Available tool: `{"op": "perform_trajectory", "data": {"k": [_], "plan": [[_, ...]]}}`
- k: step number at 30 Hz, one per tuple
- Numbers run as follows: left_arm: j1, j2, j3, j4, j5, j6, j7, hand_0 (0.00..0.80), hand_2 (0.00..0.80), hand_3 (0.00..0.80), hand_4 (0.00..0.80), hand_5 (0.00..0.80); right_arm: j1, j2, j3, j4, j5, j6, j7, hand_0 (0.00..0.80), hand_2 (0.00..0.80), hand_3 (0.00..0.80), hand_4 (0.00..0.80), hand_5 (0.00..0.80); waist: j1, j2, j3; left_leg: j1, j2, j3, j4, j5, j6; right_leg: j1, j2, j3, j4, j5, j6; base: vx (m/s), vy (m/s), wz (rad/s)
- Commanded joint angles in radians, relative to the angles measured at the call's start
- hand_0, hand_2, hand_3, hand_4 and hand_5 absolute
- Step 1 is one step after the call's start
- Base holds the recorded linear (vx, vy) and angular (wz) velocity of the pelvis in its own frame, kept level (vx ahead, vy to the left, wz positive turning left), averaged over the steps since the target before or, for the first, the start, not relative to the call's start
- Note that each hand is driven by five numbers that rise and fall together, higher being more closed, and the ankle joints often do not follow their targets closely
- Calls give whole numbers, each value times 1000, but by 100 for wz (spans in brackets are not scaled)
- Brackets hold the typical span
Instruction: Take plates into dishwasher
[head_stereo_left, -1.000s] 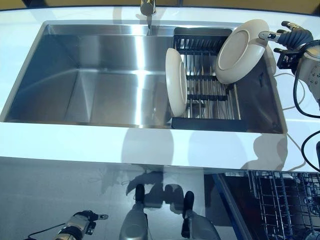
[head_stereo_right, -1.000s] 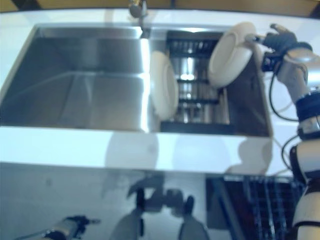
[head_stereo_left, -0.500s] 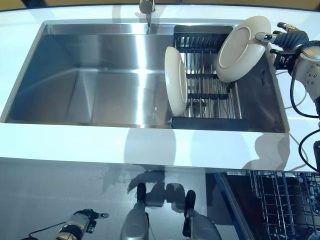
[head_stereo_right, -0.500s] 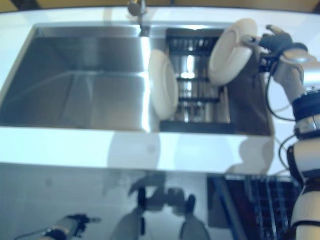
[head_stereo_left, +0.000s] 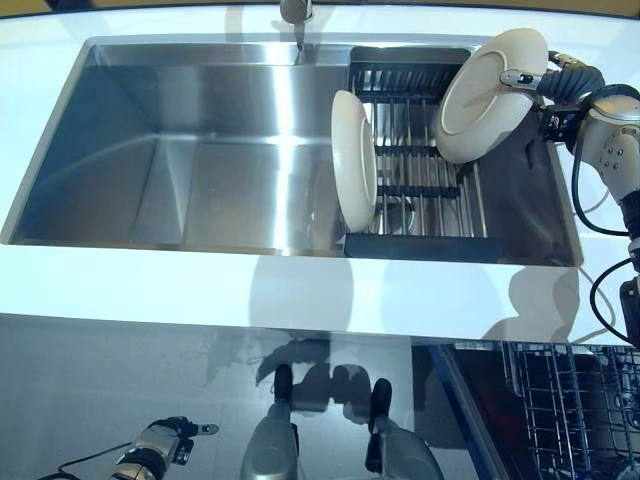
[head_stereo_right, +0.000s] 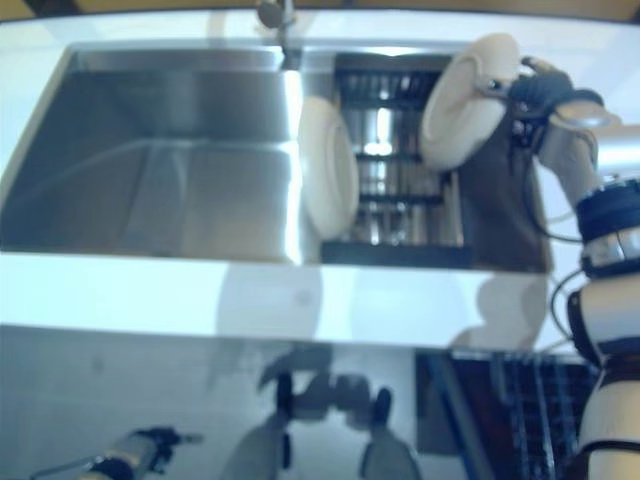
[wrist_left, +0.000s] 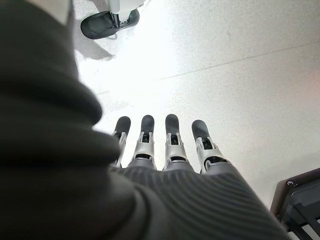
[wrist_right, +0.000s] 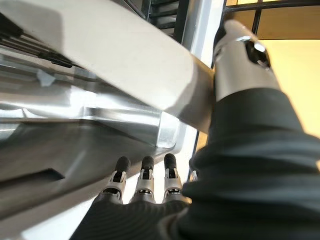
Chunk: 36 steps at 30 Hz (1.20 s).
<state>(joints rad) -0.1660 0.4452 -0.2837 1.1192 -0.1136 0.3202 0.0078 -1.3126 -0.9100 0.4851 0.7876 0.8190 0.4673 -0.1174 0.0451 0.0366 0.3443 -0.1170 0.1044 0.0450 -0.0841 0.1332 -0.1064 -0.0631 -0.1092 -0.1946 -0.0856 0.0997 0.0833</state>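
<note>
Your right hand (head_stereo_left: 562, 82) reaches, still open, for the tilted plate (head_stereo_left: 487, 95) at its 2 o'clock rim, thumb on top, above the rack (head_stereo_left: 420, 190). Your left hand (wrist_left: 165, 150) hangs open.

No readable text, labels, numbers or signs in any view.
</note>
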Motion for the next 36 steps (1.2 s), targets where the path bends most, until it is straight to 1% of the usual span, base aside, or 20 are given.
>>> {"op": "perform_trajectory", "data": {"k": [1,11,12,13,14,15,19,22,25,30,36], "plan": [[-39,47,-62,38,-16,29,4,0,0,0,0,0,-93,-12,33,-49,27,-21,6,0,0,0,0,0,13,-40,-4,1,1,15,-3,-30,-20,-20,-52,-7,-2,5,52,0,0,0],[-49,45,-63,34,-31,36,2,0,0,0,0,0,-76,15,24,-71,34,-24,11,0,0,0,0,0,14,-34,8,-7,-3,16,-3,-27,-19,-28,-55,-7,-2,8,51,0,0,0],[-50,45,-64,32,-34,37,3,0,0,0,0,0,-76,18,23,-78,31,-27,3,260,260,260,260,260,15,-33,11,-9,-4,15,-3,-26,-19,-29,-55,-8,-2,9,51,0,0,0],[-49,45,-63,31,-33,36,4,0,0,0,0,0,-77,18,23,-78,30,-29,4,424,424,424,424,424,16,-32,12,-9,-4,14,-3,-26,-19,-30,-55,-8,-2,9,51,0,0,0],[-48,45,-63,32,-35,35,4,0,0,0,0,0,-79,18,23,-76,24,-30,5,781,781,781,781,781,16,-32,12,-9,-5,13,-3,-26,-19,-30,-55,-8,-2,9,51,0,0,0],[-48,44,-62,32,-34,35,3,0,0,0,0,0,-78,18,22,-74,19,-30,5,800,800,800,800,800,16,-32,11,-9,-6,12,-3,-26,-19,-29,-55,-9,-2,9,51,0,0,0],[-50,44,-62,33,-30,34,2,0,0,0,0,0,-80,18,24,-69,3,-43,-8,800,800,800,800,800,18,-34,9,-8,-7,12,-3,-26,-18,-27,-56,-12,-2,9,52,0,0,0],[-50,43,-62,35,-27,34,4,0,0,0,0,0,-86,12,27,-65,3,-54,7,800,800,800,800,800,18,-36,8,-5,-7,11,-3,-27,-18,-25,-56,-12,-2,9,53,0,0,0],[-48,46,-65,33,-24,36,2,0,0,0,0,0,-90,9,30,-66,-1,-42,-4,800,800,800,800,800,18,-38,3,-2,-6,12,-3,-28,-18,-22,-55,-12,-2,9,53,1,-1,1],[-44,48,-64,32,-21,34,2,0,0,0,0,0,-90,4,29,-57,-14,-44,-15,800,800,800,800,800,18,-41,-5,5,-5,12,-3,-29,-17,-15,-54,-11,-2,7,54,0,0,0],[-34,52,-61,40,-19,29,-1,0,0,0,0,0,-94,-6,32,-37,-12,-62,-22,800,800,800,800,800,18,-50,-31,23,-2,13,-3,-33,-19,4,-54,-10,-2,2,55,1,-3,1]]}}
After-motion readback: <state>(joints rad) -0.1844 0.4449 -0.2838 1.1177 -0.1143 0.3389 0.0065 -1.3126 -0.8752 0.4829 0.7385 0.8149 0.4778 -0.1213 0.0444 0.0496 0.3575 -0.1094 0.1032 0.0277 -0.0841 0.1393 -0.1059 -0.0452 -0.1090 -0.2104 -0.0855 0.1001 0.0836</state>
